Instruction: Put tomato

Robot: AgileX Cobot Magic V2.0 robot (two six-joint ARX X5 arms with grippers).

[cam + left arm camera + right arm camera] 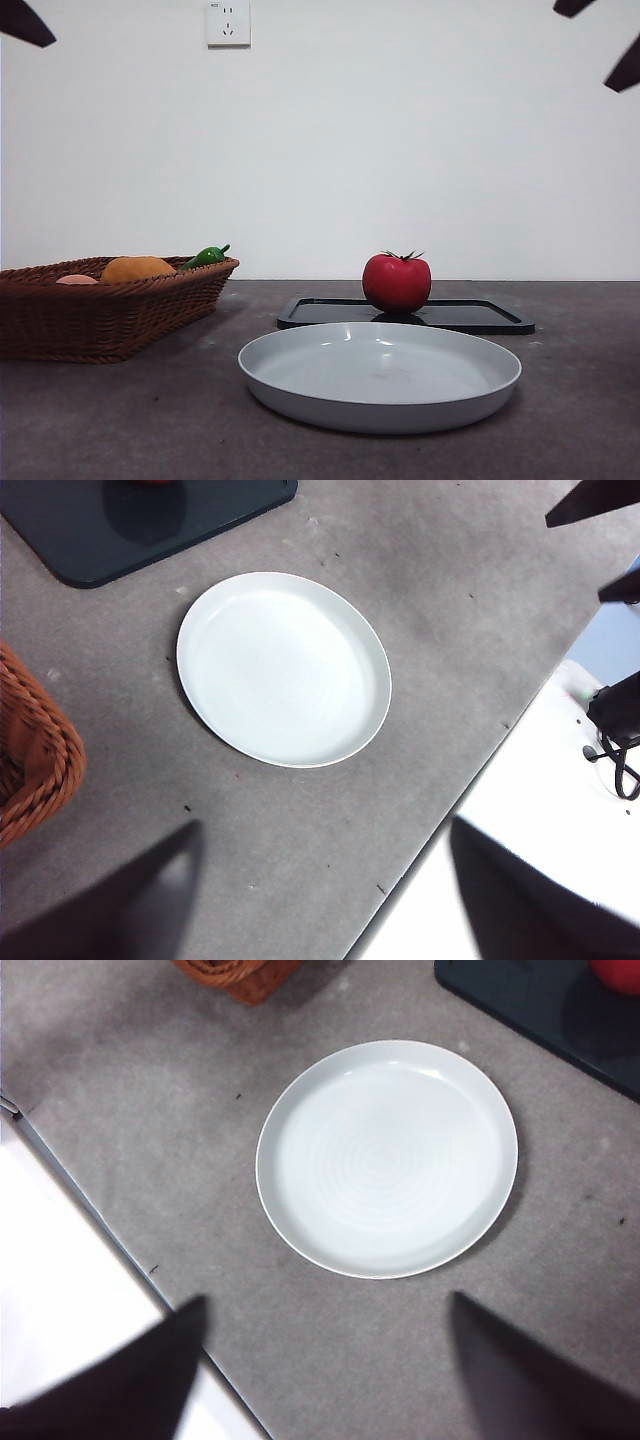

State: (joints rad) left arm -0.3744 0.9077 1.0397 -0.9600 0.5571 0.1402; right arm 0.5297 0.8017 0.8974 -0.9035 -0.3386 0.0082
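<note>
The tomato [397, 283] is set upright on the tray [480, 316] just behind the plate [380, 400], within easy reach. Both claws, left [320, 900] and right [320, 1370], are held open above the bench [580, 420], gripping nothing.

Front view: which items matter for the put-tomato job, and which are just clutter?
Job:
- tomato, standing on the black tray
- white plate, bare, probably the target
- left gripper and right gripper, both open and raised above the plate

Clutter:
- wicker basket
- orange fruit, pale pink fruit and green pepper in the basket
- wall socket
</note>
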